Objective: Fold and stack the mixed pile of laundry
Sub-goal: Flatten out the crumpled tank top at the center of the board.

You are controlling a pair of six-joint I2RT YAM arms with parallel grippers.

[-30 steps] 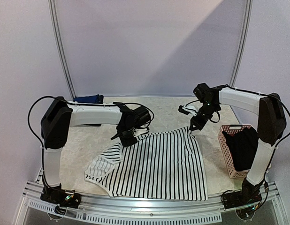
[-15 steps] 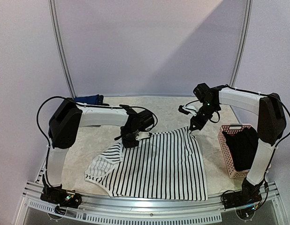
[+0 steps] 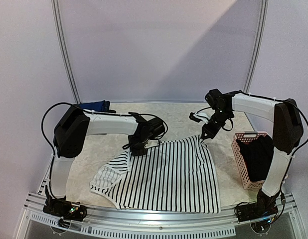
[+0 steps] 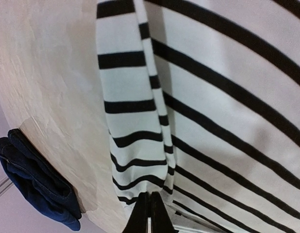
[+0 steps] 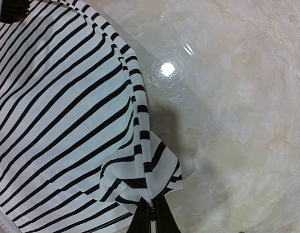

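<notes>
Since a second ago the left arm's elbow has swung inward and the left hand (image 3: 139, 147) has shifted slightly toward 3 o'clock; the right arm has not moved. The left hand's fingers are pressed together on the far left edge of the striped top (image 3: 169, 174). The right hand (image 3: 204, 137) is clamped on the top's far right corner, lifting it a little. The top lies spread from the desk's (image 3: 179, 117) centre toward 6 o'clock. A folded navy piece (image 3: 94, 105) sits at 11 o'clock. A pink basket (image 3: 240, 162) at 4 o'clock holds a black garment (image 3: 258, 154).
</notes>
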